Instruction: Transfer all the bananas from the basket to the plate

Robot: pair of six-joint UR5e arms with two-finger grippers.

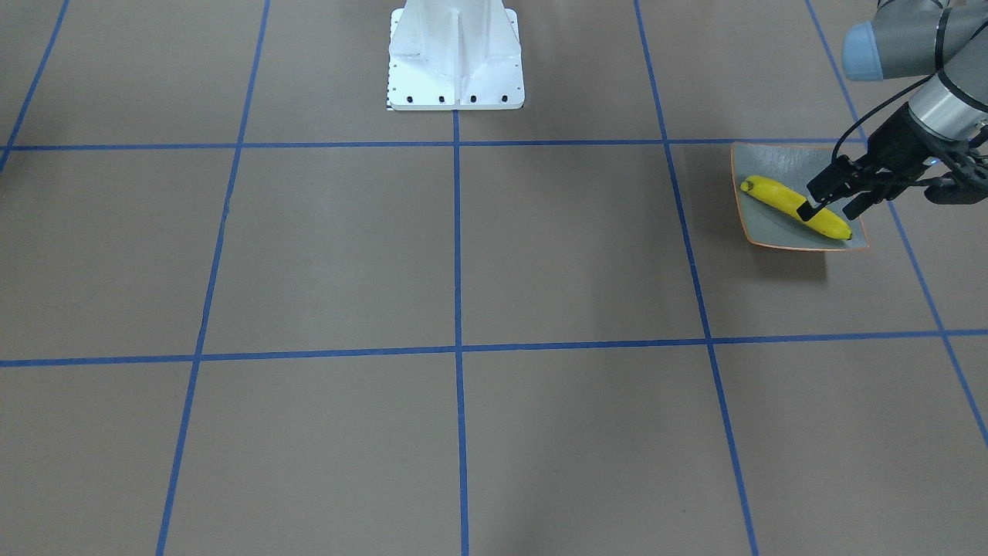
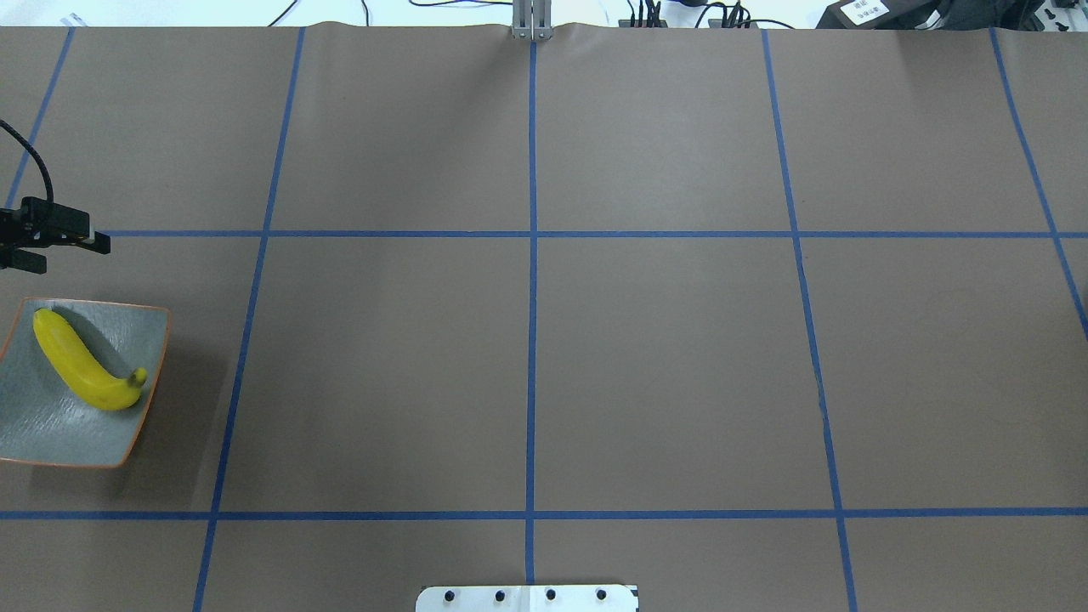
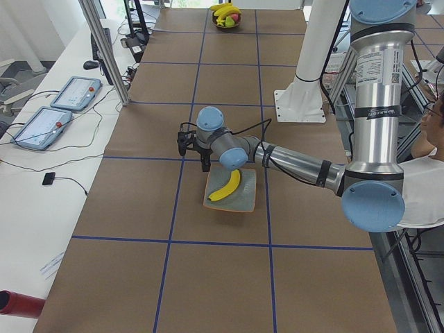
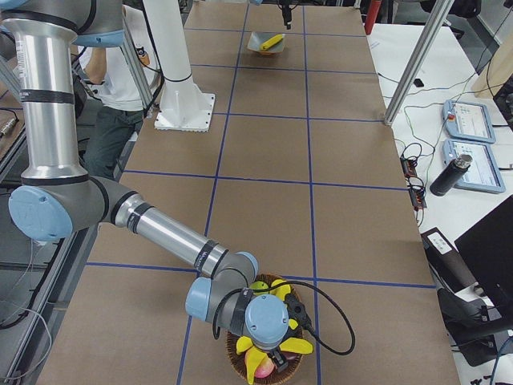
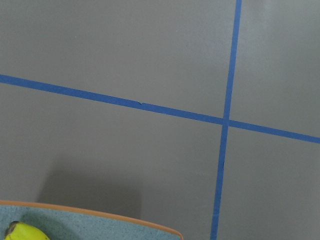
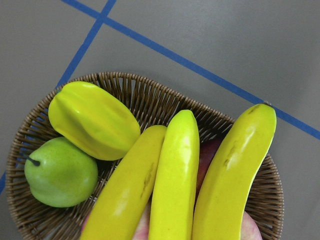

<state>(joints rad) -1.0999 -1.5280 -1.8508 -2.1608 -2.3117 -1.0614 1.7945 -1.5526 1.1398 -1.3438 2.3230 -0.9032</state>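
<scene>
Three bananas (image 6: 175, 175) lie in the basket (image 6: 150, 95) below the right gripper (image 4: 276, 353), its opening impossible to tell, while one banana (image 2: 81, 365) rests on the plate (image 2: 51, 433) beneath the spread, empty left gripper (image 1: 828, 210), so most work is left.

The brown tabletop (image 2: 663, 357), gridded with blue tape (image 2: 531, 255), carries a grey-green plate (image 2: 59, 435) near its left end, a wicker basket (image 6: 145, 95) near its right end, and the white robot base (image 1: 455, 69) midway along the robot-side edge.
</scene>
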